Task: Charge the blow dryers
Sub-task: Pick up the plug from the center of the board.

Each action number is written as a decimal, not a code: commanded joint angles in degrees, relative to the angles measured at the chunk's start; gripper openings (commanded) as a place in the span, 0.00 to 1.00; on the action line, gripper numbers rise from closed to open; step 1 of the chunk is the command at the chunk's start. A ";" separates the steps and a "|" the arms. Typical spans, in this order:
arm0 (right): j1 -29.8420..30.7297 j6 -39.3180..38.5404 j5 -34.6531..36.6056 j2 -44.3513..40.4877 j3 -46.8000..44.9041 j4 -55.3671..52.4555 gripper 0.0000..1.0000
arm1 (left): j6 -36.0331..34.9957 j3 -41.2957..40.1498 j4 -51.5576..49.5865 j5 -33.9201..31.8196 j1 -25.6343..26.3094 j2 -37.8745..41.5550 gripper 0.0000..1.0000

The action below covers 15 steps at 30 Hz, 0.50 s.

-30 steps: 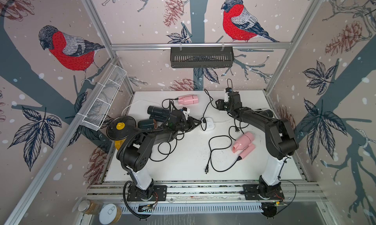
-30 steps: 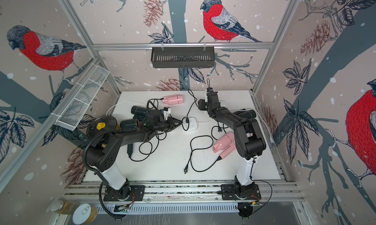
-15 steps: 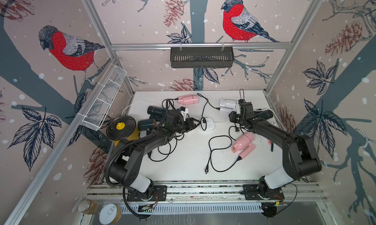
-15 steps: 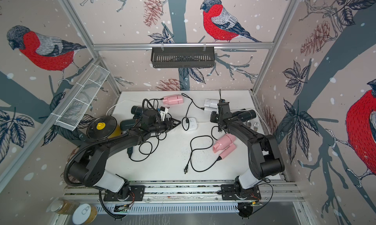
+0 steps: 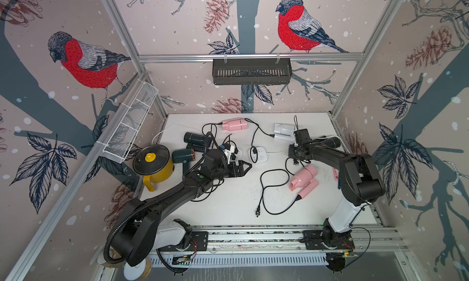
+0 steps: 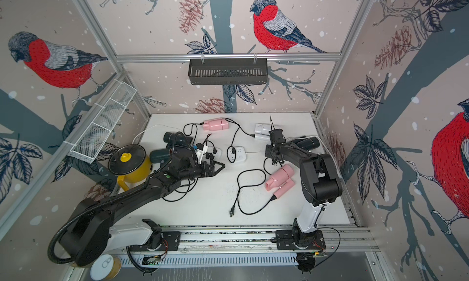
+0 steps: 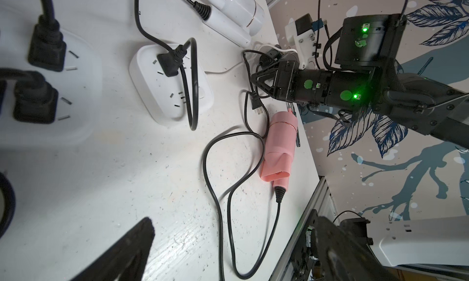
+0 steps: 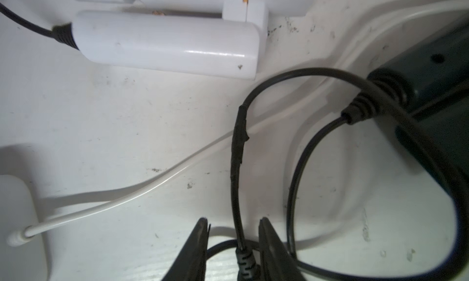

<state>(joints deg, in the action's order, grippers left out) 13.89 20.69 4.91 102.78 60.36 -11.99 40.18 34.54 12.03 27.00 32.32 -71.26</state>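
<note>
White desk: pink blow dryer lies 2–8 o'clock, nozzle toward 8. Left claw open, empty; right claw straddles black cord, grip unclear.

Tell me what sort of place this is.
Likely a robot test cell, not a home: bird-print walls on an aluminium frame, two arms bolted to a front rail, and a white table strewn with blow dryers and power strips.

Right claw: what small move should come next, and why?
Probably close the right claw on the black cord: its fingertips straddle the cord at the plug's ribbed collar, gaps showing either side, so nothing is gripped yet.
</note>
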 commanded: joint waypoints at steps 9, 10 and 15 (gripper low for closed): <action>0.08 -3.32 4.05 2.37 0.49 2.46 0.19 | 1.37 -1.56 6.76 1.76 1.34 -1.57 0.97; 0.07 -3.61 4.08 1.99 0.23 3.04 0.17 | 2.07 -1.71 7.81 2.40 1.35 -1.75 0.96; 0.39 -4.46 0.40 -5.18 -3.47 9.13 0.07 | 4.71 -2.03 12.94 4.97 1.39 -3.07 0.93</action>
<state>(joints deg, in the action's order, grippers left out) 14.06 17.56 7.16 100.97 58.02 -8.54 42.98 32.62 19.05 29.71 33.58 -73.89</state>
